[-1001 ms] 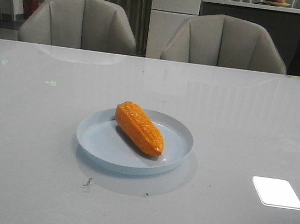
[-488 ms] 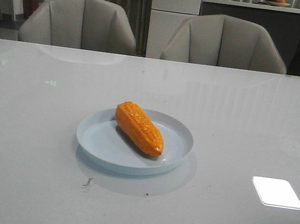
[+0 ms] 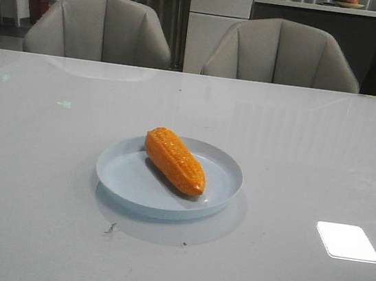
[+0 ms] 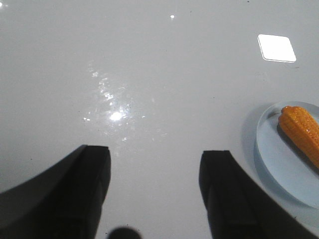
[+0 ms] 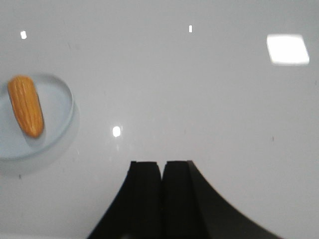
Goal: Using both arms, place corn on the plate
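Observation:
The orange corn lies diagonally on the pale blue plate in the middle of the table, its tapered tip toward the front right. Neither arm shows in the front view. In the left wrist view my left gripper is open over bare table, with nothing between its black fingers; the plate and corn sit off to one side. In the right wrist view my right gripper is shut with its fingers pressed together and holding nothing, well apart from the plate and corn.
The glossy grey table carries bright light reflections. Two beige chairs stand behind its far edge, with a dark counter beyond them.

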Robot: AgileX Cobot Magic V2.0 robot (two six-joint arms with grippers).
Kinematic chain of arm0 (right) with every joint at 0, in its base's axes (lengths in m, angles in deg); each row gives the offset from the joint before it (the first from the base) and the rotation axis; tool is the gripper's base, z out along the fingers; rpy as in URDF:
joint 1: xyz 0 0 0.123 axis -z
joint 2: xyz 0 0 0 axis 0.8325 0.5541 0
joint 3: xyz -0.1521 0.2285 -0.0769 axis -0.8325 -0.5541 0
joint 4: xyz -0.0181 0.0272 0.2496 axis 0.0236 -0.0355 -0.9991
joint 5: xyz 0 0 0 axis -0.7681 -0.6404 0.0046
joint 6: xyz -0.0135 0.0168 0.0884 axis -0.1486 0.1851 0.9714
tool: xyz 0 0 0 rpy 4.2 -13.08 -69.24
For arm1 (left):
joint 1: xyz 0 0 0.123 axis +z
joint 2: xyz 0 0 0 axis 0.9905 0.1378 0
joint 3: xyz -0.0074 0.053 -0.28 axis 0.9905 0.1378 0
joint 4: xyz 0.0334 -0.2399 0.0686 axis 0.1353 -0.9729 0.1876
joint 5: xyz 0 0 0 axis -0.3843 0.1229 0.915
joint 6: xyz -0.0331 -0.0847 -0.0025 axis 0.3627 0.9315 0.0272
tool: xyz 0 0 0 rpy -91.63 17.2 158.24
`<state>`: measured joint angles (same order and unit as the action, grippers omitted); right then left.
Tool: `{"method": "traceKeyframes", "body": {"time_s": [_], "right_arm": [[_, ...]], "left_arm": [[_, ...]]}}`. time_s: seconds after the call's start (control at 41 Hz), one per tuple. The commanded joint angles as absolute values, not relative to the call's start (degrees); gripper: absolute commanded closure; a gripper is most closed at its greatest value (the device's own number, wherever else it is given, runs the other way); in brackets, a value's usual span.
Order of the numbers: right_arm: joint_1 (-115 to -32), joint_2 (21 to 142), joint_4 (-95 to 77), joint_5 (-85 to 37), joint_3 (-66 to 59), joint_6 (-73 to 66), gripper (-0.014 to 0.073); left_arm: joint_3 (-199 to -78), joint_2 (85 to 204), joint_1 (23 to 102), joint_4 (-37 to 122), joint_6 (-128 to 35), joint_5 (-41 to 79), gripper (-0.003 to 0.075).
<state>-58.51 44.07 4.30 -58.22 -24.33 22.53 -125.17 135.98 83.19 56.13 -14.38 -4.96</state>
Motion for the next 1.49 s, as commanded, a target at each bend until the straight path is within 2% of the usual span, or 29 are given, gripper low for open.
{"method": "traceKeyframes", "body": {"time_s": [0.0,0.317,0.488,0.562,0.757,0.977,1.465], "right_arm": [[-58.4,38.5,4.2,-43.4,-27.7,22.5,0.0542],[-58.4,21.5,4.2,-4.4,-51.9,22.5,0.0542],[-58.5,21.5,4.2,6.1,-61.1,22.5,0.0542],[-58.5,21.5,4.2,6.5,-64.4,22.5,0.0542],[-58.5,21.5,4.3,-8.7,-64.2,22.5,0.0542],[-58.5,21.5,4.3,-18.4,-64.2,22.5,0.0542],[-58.5,21.5,4.3,-21.2,-64.2,22.5,0.0542]], "left_arm": [[-126.7,135.7,83.3,55.5,-14.2,-1.4,0.0269],[-126.7,135.7,83.3,55.5,-14.2,-1.4,0.0269],[-126.7,135.7,83.3,55.5,-14.2,-1.3,0.0269],[-126.7,135.7,83.3,55.5,-14.2,-1.4,0.0269],[-126.7,135.7,83.3,55.5,-14.2,-1.4,0.0269],[-126.7,135.7,83.3,55.5,-14.2,-1.4,0.0269],[-126.7,135.7,83.3,55.5,-14.2,-1.4,0.0269]]}}
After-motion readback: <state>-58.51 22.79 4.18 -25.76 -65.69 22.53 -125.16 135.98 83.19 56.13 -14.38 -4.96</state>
